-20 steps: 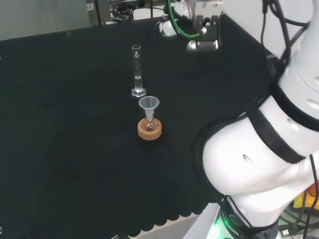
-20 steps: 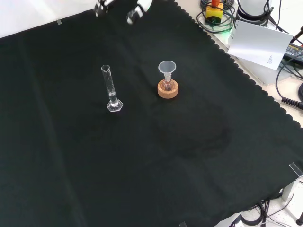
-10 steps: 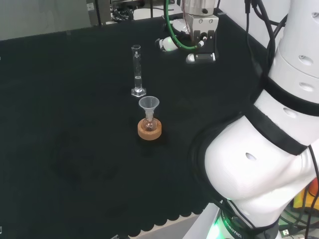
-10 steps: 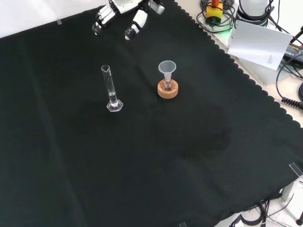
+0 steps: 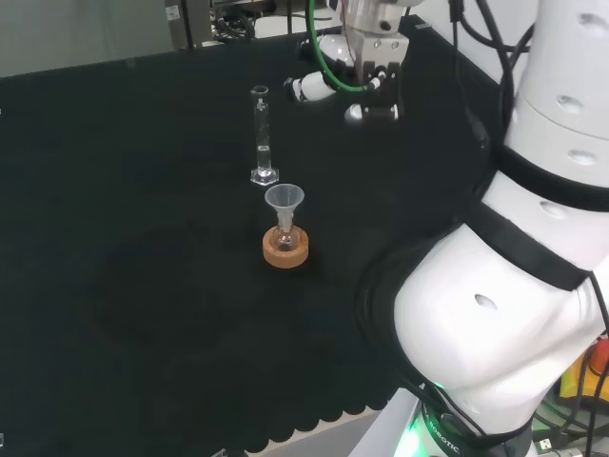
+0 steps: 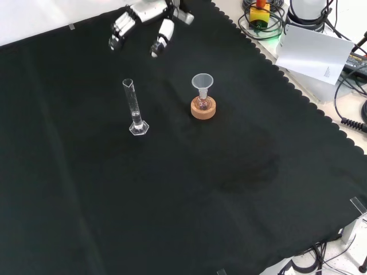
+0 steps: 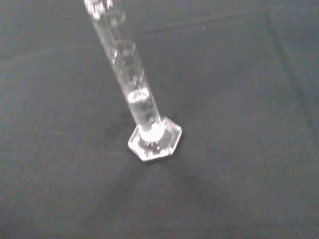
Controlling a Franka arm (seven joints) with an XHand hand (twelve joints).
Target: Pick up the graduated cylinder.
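Note:
A slim clear graduated cylinder (image 5: 261, 135) (image 6: 134, 107) (image 7: 133, 93) stands upright on its hexagonal foot on the black cloth. The hand (image 5: 328, 84) (image 6: 143, 23) hovers above the cloth, to the cylinder's right in the head view and beyond it in the front view. Its fingers are straight and spread, pointing toward the cylinder, with nothing in them. A clear gap separates the hand from the cylinder.
A small flask with a clear funnel (image 5: 284, 211) (image 6: 202, 87) sits on a cork ring (image 5: 285, 248) (image 6: 203, 108), close beside the cylinder. The arm's white links (image 5: 514, 248) rise at the head view's right. Cables and paper (image 6: 317, 52) lie past the cloth's edge.
The hand has moved down and toward the cylinder, coming further into the front view from its top. Cylinder and flask have stayed put.

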